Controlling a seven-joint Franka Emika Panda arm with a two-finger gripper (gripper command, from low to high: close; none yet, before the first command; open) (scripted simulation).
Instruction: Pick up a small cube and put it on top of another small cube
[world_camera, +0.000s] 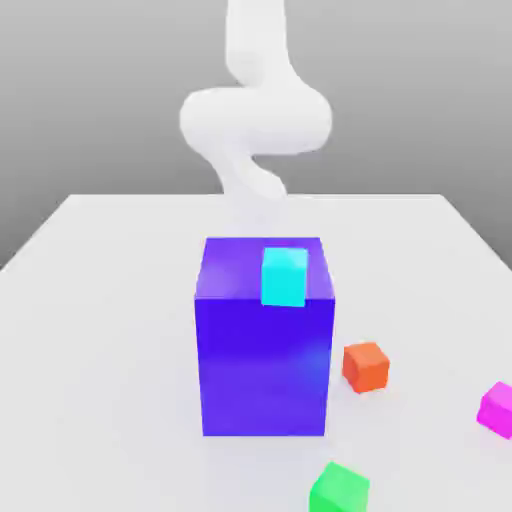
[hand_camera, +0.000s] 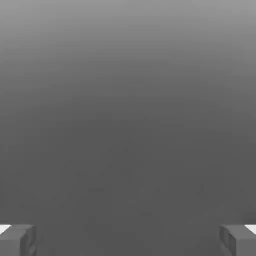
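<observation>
Exterior view: large blue-purple block (world_camera: 497, 409) beside orange cube (world_camera: 366, 366).

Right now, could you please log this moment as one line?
tool: open, empty | magenta cube: on table, untouched | cyan cube: atop blue block | stacking: not begun

Exterior view: magenta cube (world_camera: 498, 409) cut by the frame's right edge; green cube (world_camera: 339, 489) cut by the bottom edge. The arm (world_camera: 256, 110) runs off the top edge, its lower end hidden behind the blue-purple block (world_camera: 264, 350). Hand view: both fingertips (hand_camera: 18, 240) clipped at the bottom corners.
</observation>
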